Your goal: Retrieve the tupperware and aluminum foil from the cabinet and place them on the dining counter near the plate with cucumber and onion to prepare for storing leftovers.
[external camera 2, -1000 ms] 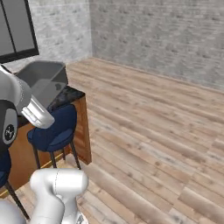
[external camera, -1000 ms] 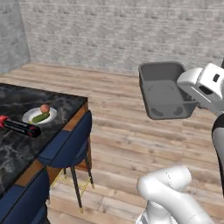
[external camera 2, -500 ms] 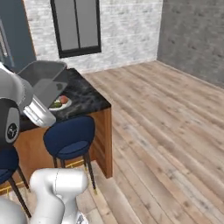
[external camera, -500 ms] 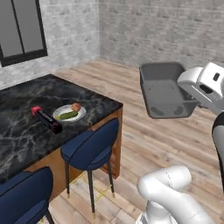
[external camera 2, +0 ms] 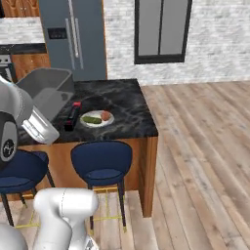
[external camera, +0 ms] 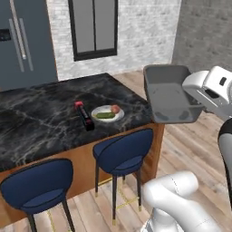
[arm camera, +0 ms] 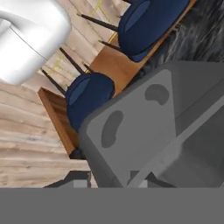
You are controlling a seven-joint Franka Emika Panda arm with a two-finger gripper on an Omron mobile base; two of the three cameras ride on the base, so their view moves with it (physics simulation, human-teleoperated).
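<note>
Gripper [external camera: 195, 100] clenched on the tupperware's [external camera: 170, 93] rim holds it in the air off the dining counter's [external camera: 41, 122] end; the plate [external camera: 107, 113] lies inboard, aluminum foil [external camera: 84, 115] just beyond it

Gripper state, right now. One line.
Gripper: shut on the tupperware, carried in the air beside the dining counter.

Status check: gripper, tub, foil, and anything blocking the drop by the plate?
Gripper shut on tub, held above the floor beside the counter. Foil box on counter beside plate. Nothing blocking.
</note>
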